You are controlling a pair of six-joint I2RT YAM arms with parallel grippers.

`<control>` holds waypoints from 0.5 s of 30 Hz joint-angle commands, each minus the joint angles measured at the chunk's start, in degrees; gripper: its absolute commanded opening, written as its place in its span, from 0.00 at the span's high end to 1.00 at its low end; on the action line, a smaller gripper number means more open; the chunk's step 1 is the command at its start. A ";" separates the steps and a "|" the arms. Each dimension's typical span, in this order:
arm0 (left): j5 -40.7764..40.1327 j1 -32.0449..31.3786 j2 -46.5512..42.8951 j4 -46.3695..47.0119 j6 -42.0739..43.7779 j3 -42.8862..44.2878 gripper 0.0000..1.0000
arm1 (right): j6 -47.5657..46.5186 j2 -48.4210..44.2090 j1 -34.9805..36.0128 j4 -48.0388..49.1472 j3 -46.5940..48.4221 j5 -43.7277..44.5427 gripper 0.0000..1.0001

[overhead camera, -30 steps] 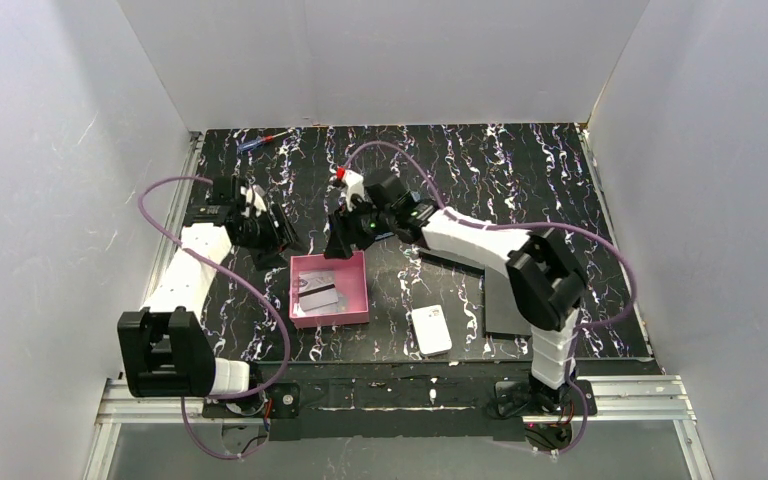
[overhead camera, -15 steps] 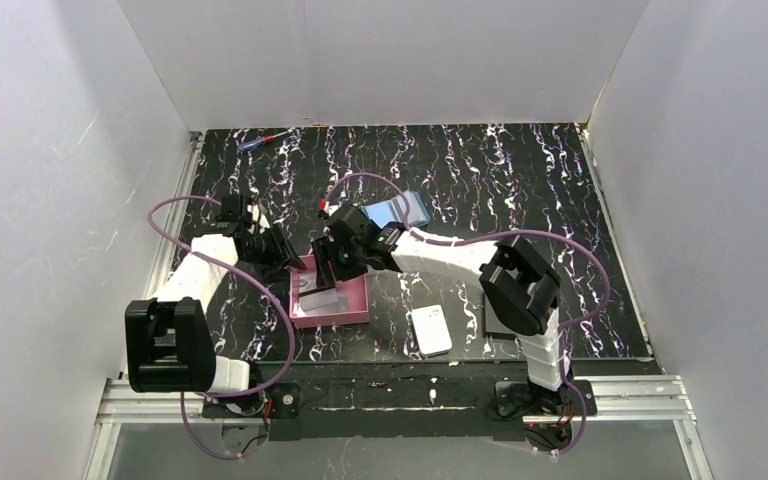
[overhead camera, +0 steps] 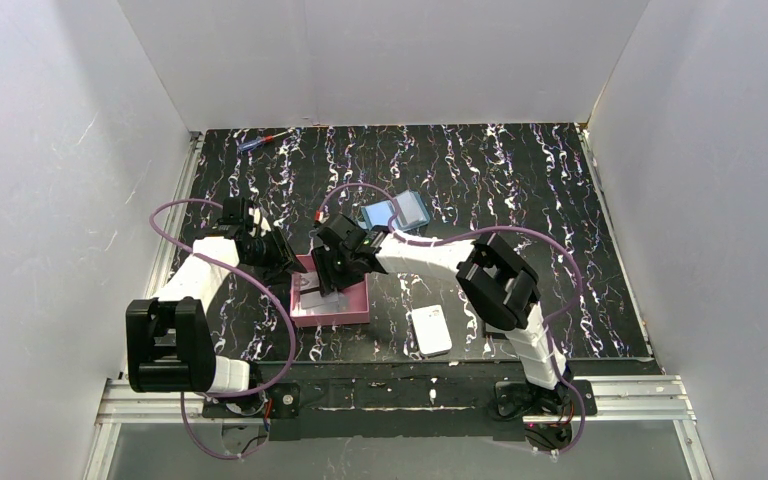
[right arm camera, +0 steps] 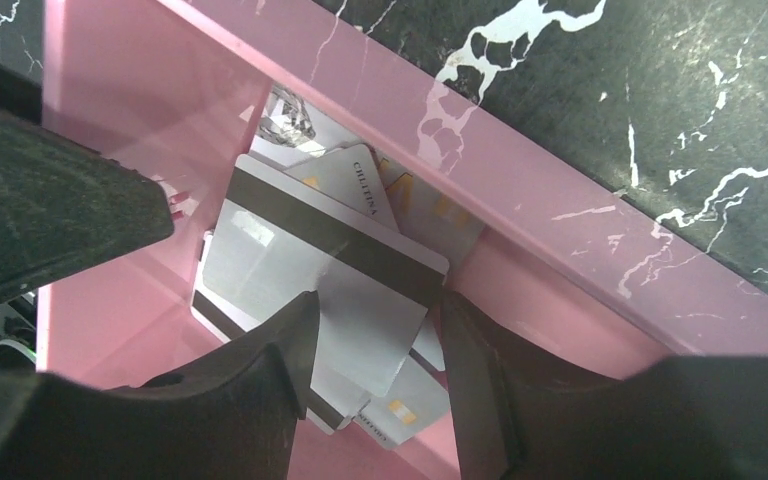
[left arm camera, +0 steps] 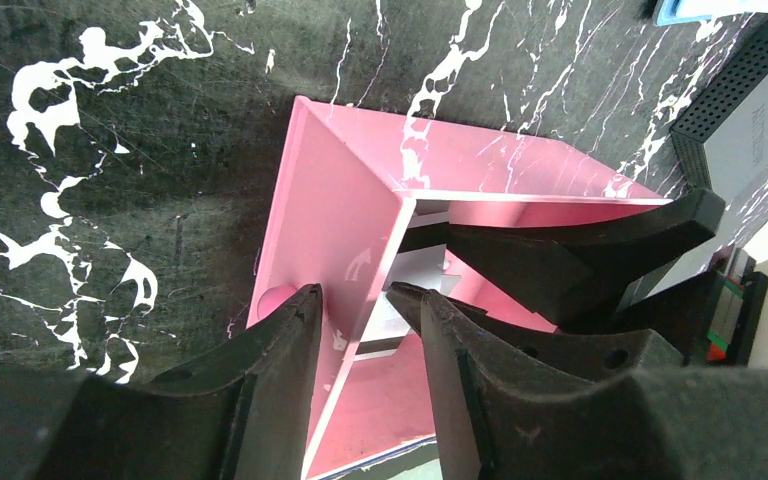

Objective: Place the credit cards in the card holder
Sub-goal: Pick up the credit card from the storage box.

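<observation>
Several pale grey credit cards (right arm camera: 290, 250) lie fanned in the pink tray (right arm camera: 520, 150), the top one showing a dark stripe. My right gripper (right arm camera: 378, 300) is down inside the tray (overhead camera: 345, 308), open, with one finger on each side of the top card's lower corner. My left gripper (left arm camera: 355, 295) is open and straddles the tray's left wall (left arm camera: 340, 200), one finger outside and one inside. In the top view the left gripper (overhead camera: 285, 262) is at the tray's back-left corner and the right gripper (overhead camera: 325, 280) hides part of the cards. The teal-blue card holder (overhead camera: 397, 212) lies open behind the tray, untouched.
A white rounded block (overhead camera: 431, 330) lies right of the tray near the front edge. Flat black rectangles (overhead camera: 505, 305) sit under the right arm. A screwdriver (overhead camera: 260, 141) lies at the back left corner. White walls close in three sides.
The right gripper moved down into the tray, uncovering the card holder. The left gripper came down onto the tray's wall. Both pairs of jaws have narrowed.
</observation>
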 commanded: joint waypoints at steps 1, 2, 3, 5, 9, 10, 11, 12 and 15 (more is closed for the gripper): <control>0.94 0.12 -1.26 -0.32 0.23 -0.76 0.61 | 0.49 0.54 0.46 -1.39 2.59 -1.28 0.44; 0.94 0.12 -1.22 -0.40 0.27 -0.76 0.61 | 0.49 0.63 0.46 -1.34 2.64 -1.62 0.44; 0.96 0.12 -1.28 -0.46 0.27 -0.72 0.61 | 0.37 0.63 0.46 -0.76 2.61 -2.13 0.45; 0.98 0.12 -1.36 -0.59 0.27 -0.61 0.61 | 0.25 0.21 0.59 0.11 2.28 -2.73 0.48; 0.99 0.12 -1.38 -0.71 0.19 -0.44 0.62 | -0.08 -2.36 0.81 3.97 -0.14 -3.29 0.52; 0.99 0.12 -1.44 -0.70 0.14 -0.41 0.62 | -0.18 -2.99 0.89 4.70 -0.73 -3.35 0.53; 1.05 0.12 -1.46 -0.69 0.06 -0.41 0.62 | -0.23 -3.63 0.97 5.40 -1.30 -3.32 0.54; 1.12 0.12 -1.42 -0.68 0.02 -0.43 0.62 | -0.21 -4.35 0.91 6.22 -1.97 -3.46 0.55; 1.12 0.12 -1.55 -0.72 0.01 -0.41 0.62 | -0.10 -6.11 0.99 8.16 -3.70 -3.58 0.56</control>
